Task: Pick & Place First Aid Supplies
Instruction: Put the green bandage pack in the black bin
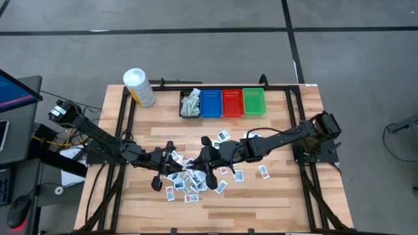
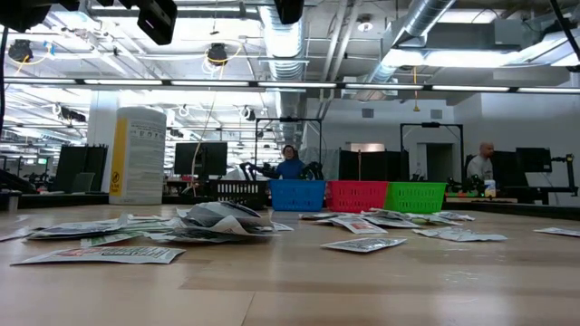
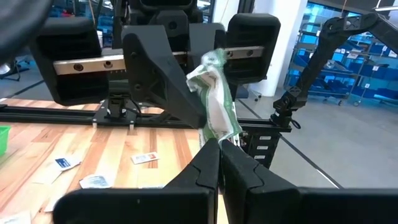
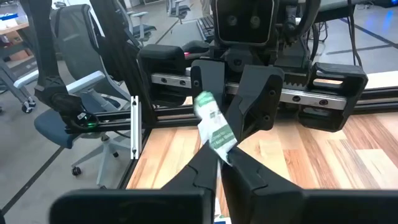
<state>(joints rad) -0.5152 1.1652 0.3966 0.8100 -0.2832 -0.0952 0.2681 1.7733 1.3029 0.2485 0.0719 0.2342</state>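
Handing off mid-frame: your left tool (image 3: 219, 152) and right tool (image 4: 219, 163) both clamp one packet (image 3: 216, 99) above the surface (image 1: 281, 196). Black bin (image 1: 190, 104) holds few; most packets (image 1: 189, 186) remain scattered at lower centre.

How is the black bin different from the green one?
The black bin is dark and stands at the left end of the row; the green bin is bright and stands at the right end. The black bin holds a heap of packets; no packets show in the green bin. Both are small rectangular bins of similar size in the same row.
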